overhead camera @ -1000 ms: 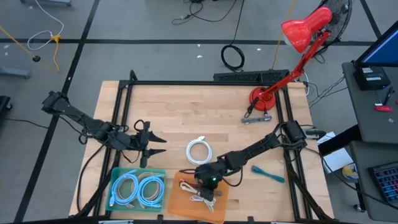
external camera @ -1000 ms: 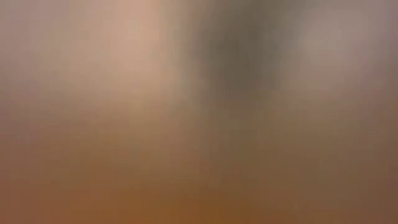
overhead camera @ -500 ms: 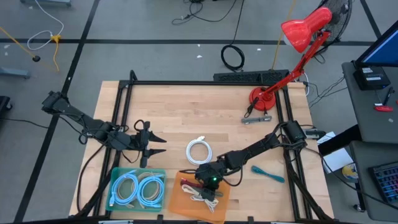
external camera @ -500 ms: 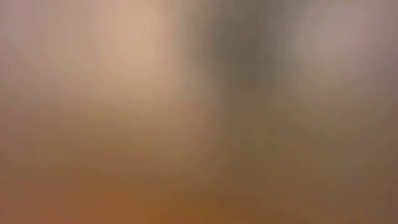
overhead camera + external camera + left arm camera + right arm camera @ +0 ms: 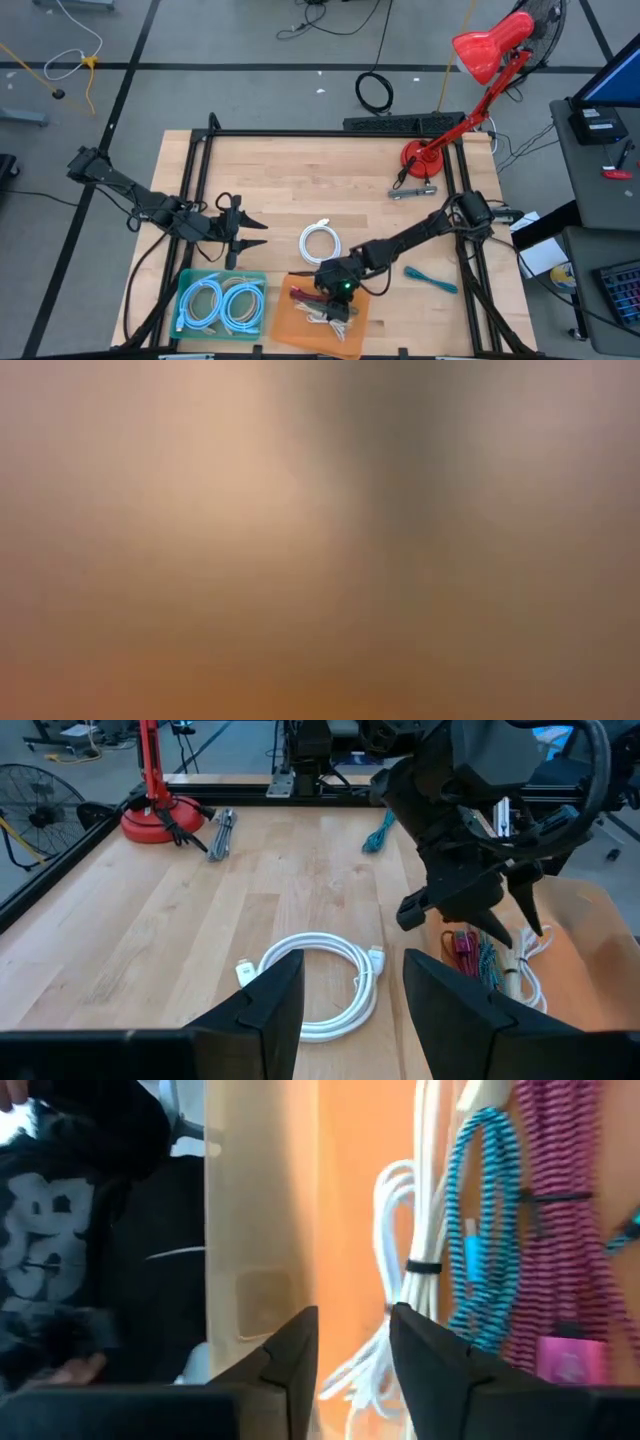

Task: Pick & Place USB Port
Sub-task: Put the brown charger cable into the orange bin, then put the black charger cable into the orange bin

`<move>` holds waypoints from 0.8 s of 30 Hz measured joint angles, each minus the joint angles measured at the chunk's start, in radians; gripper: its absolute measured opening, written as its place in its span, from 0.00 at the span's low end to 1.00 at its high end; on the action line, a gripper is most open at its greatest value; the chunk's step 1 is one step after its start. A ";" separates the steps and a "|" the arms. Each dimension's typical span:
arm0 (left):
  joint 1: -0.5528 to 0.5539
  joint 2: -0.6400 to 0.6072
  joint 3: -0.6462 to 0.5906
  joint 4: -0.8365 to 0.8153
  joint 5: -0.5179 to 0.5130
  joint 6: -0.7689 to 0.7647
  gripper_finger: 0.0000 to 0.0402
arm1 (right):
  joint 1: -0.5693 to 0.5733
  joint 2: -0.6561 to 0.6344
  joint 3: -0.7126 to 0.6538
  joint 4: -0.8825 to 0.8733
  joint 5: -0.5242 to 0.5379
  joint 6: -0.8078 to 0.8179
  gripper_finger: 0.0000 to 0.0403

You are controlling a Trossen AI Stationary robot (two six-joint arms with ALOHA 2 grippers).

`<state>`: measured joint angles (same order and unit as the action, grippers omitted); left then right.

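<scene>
Two pincers are showing: the right pincer (image 5: pixel 333 312), fingers spread, is hovering over bundled cables (image 5: pixel 500 1230) on the orange tray (image 5: pixel 352 330); the left pincer (image 5: pixel 256 234) is waiting spread above the tabletop (image 5: pixel 300 180).

An orange tray (image 5: pixel 300 322) lies flat at the six o'clock edge of the table. It holds a loose pile of bundled USB cables: a white cable (image 5: pixel 405 1270) folded into a long hank and tied at its middle, a blue-and-black braided cable (image 5: pixel 480 1230) beside it, and a pink-and-black striped cable (image 5: pixel 555 1210) with a pink plug end. At about twelve o'clock from the tray, a separate white USB cable (image 5: pixel 320 243) lies coiled in a neat flat ring on the bare wood, apart from the tray, its two plugs (image 5: pixel 246 971) at the ring's edge.
</scene>
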<state>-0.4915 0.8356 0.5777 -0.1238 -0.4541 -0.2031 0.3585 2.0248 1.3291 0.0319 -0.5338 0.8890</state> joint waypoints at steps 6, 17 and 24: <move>0.000 0.000 0.000 -0.002 0.000 -0.001 0.43 | -0.032 -0.016 -0.001 -0.006 0.005 -0.040 0.33; 0.000 0.000 0.000 -0.003 0.001 0.000 0.43 | -0.089 -0.119 0.001 -0.174 0.185 -0.271 0.21; 0.000 0.000 0.000 -0.009 0.001 0.003 0.43 | -0.123 -0.358 0.004 -0.203 0.573 -0.526 0.11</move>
<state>-0.4915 0.8352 0.5777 -0.1326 -0.4535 -0.2001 0.2358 1.6671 1.3327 -0.1707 0.0391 0.3635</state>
